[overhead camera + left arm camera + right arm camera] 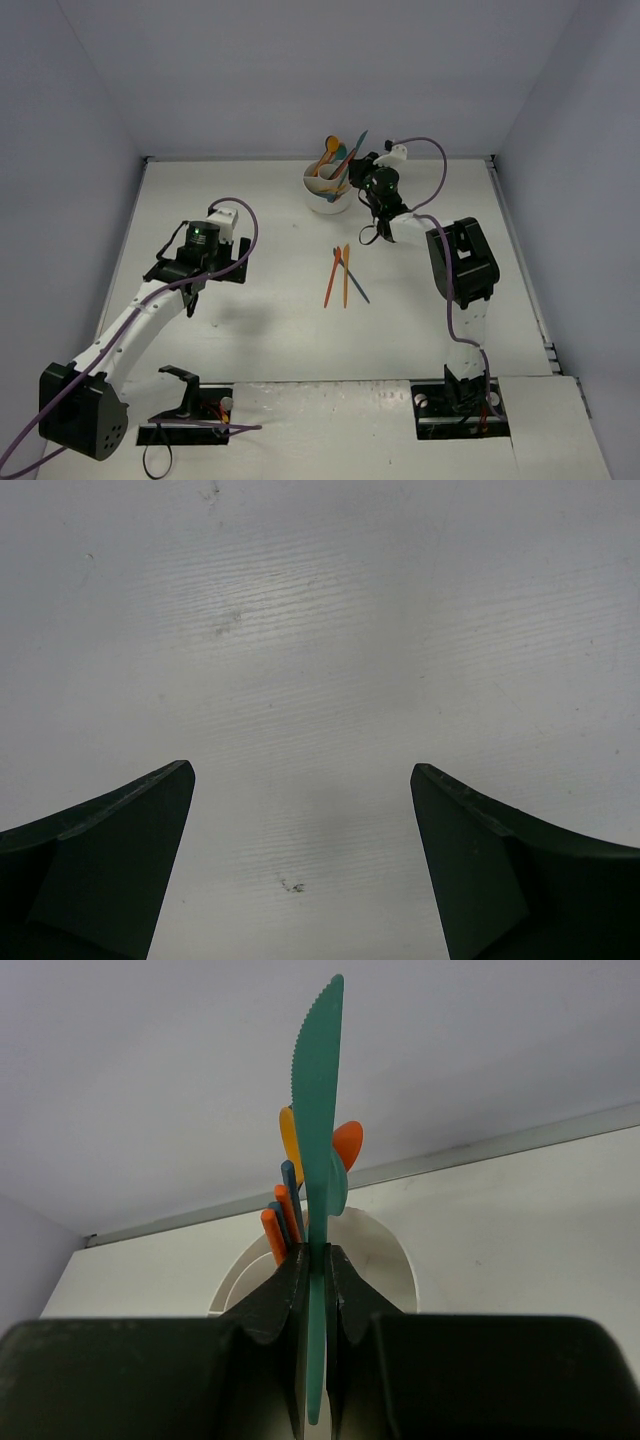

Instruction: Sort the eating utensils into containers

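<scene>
Beside white cup (325,205) | right jaws clamped on teal knife (318,1110) | left jaws apart over table (320,630)

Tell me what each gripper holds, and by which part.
Right gripper is shut on a teal knife, pinching its handle, with the serrated blade pointing up. Left gripper is open and holds nothing.

A white table (270,330) sits closed in by a pale grey back wall (320,70), left wall (50,150) and right wall (590,120). Small dark scuffs (292,885) mark the tabletop. A thin metal strip (240,158) runs where the table meets the back wall.
</scene>
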`<state>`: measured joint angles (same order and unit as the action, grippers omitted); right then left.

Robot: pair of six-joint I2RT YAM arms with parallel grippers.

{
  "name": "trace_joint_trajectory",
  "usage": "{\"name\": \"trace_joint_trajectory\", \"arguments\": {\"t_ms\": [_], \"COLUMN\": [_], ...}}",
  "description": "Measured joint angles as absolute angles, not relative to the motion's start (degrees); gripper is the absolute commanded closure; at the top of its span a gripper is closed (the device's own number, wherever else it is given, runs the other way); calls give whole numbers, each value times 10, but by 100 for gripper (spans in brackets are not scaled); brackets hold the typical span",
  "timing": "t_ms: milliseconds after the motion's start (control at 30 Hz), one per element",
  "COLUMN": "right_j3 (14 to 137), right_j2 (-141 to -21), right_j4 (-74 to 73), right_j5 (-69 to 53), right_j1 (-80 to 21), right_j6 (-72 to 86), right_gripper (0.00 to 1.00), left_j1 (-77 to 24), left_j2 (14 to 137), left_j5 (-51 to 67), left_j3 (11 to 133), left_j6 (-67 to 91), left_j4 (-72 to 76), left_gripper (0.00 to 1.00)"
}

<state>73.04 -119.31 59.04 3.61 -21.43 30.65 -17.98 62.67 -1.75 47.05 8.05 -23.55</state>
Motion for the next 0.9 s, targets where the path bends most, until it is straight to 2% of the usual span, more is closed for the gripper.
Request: {"name": "trace_joint_trajectory", "arguments": {"t_ms": [333, 433, 700, 900], "right_j3": [696, 691, 685, 671], "right_j2": [-1193, -1193, -1193, -1190], "right_j4": [594, 594, 594, 593], "right_j5": [35, 35, 29, 25], "right_j1": [-215, -215, -215, -215], "right_j6": [304, 304, 299, 296], "right_gripper": [95, 91, 73, 68], "left_j1": [-180, -180, -183, -183], "left_j2": [625, 624, 621, 620], "left_j5": [-17, -17, -17, -17], "left_j3": [470, 470, 470, 470], "left_j6": [80, 80, 79, 79], "left_j4": [-236, -236, -236, -236], "left_gripper": [12, 12, 12, 12]}}
